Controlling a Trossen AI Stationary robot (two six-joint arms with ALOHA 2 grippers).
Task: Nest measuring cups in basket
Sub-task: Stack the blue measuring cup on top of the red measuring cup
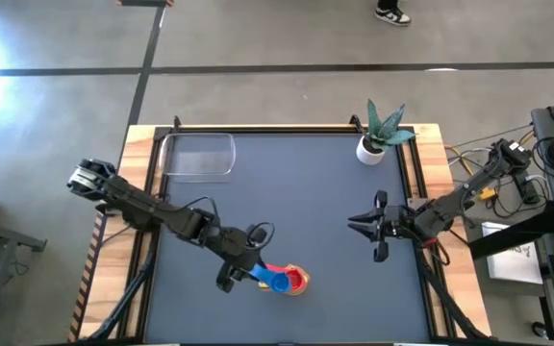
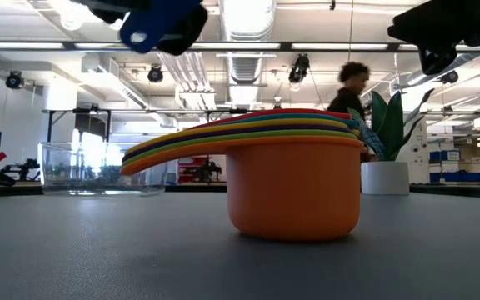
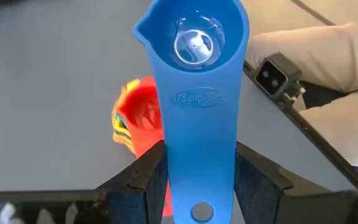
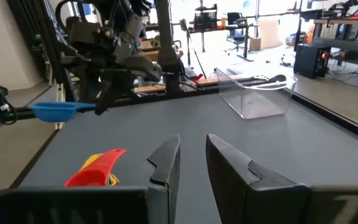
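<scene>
Left claw (image 3: 197, 186) pinches blue cup (image 3: 194, 74) handle above nested stack (image 2: 294, 175); right claw (image 4: 191, 165) slightly parted.

Blue measuring cup (image 3: 194, 93); nested stack (image 2: 294, 179) orange outside, red on top; clear basket (image 1: 198, 155); dark grey table (image 1: 306, 192).
</scene>
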